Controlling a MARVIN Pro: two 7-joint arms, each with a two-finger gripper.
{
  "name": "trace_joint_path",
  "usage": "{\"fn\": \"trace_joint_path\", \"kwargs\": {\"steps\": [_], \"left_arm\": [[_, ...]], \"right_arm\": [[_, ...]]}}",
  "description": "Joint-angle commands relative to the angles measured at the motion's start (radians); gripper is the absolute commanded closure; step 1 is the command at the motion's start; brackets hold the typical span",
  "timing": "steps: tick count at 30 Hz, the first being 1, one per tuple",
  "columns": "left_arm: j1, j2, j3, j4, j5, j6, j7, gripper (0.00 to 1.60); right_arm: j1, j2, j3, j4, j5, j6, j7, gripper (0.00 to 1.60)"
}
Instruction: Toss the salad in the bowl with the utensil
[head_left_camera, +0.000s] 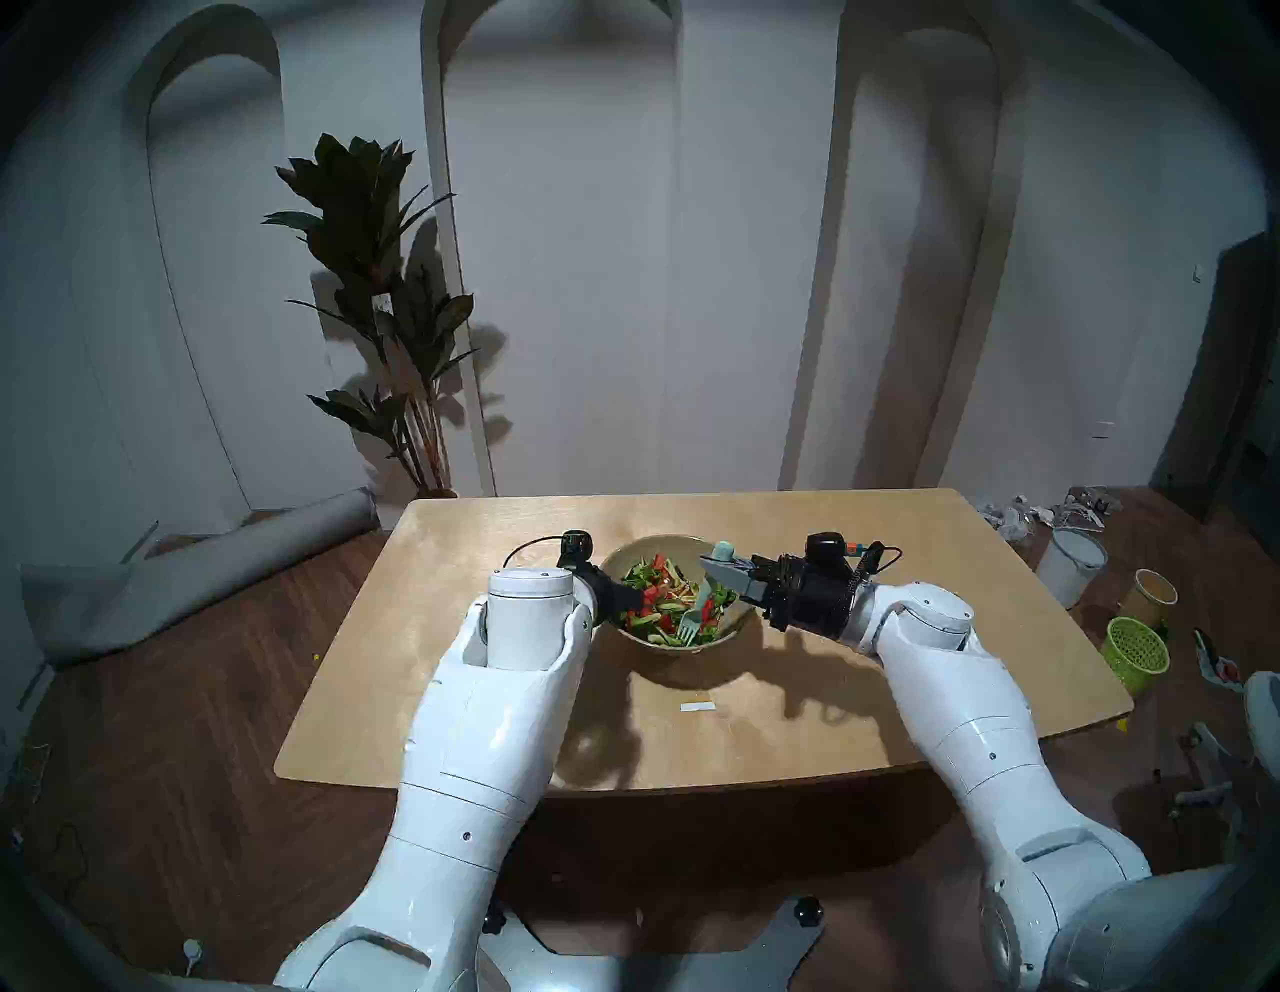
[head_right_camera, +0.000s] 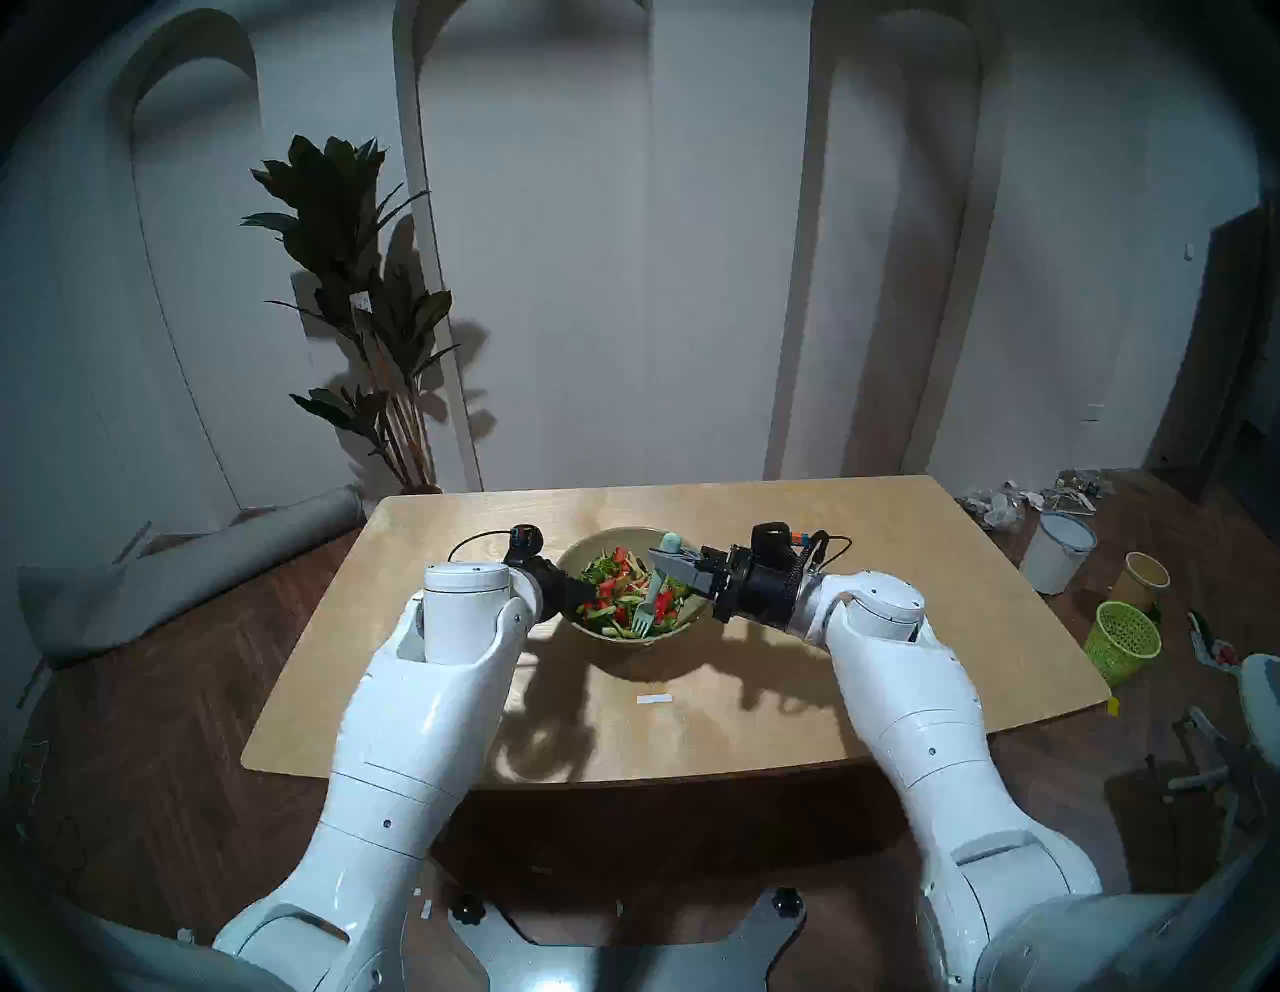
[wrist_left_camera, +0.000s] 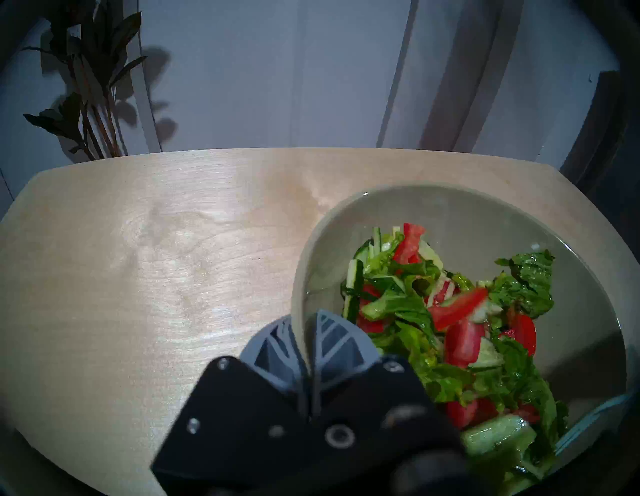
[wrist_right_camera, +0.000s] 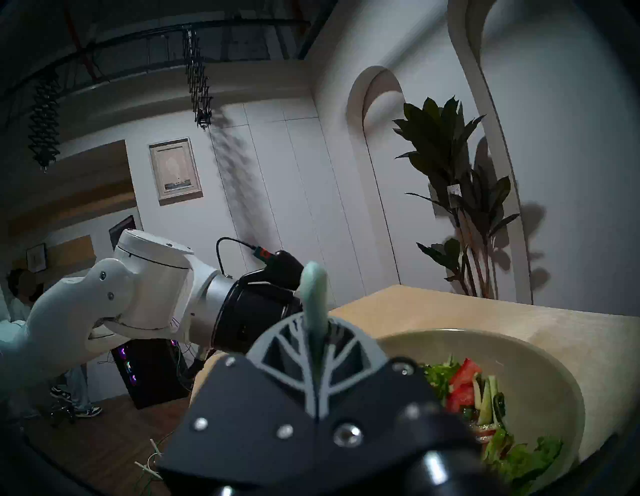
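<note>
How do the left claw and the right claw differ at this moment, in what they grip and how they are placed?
The left claw is pinched on the bowl rim, one finger inside and one outside; the right claw is shut on the fork handle. The left claw is at the bowl's left edge; the right claw reaches in from the right, above the salad, fork tines down in it. Both are closed, with grey ribbed fingers.

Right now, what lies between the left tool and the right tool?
The salad in the bowl, with the fork dipping into it from the right tool; the left tool clamps the rim. The head views show it.
</note>
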Motion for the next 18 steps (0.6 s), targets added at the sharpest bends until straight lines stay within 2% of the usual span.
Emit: {"fn": "trace_joint_path", "kwargs": {"steps": [1, 7, 12, 18], "left_arm": [[-0.010, -0.002, 0.002, -0.008, 0.000, 0.002, -0.001, 1.60], [-0.010, -0.002, 0.002, -0.008, 0.000, 0.001, -0.001, 1.60], [-0.010, -0.002, 0.002, -0.008, 0.000, 0.002, -0.001, 1.60], [-0.010, -0.002, 0.002, -0.008, 0.000, 0.002, -0.001, 1.60]], "right_arm": [[-0.001, 0.010, 0.034, -0.070, 0.015, -0.013, -0.009, 1.60], [-0.002, 0.039, 0.075, -0.085, 0.000, -0.048, -0.037, 1.60], [0.016, 0.025, 0.099, -0.071, 0.008, -0.085, -0.057, 1.60], [0.053, 0.005, 0.091, -0.023, -0.001, -0.131, -0.069, 1.60]]}}
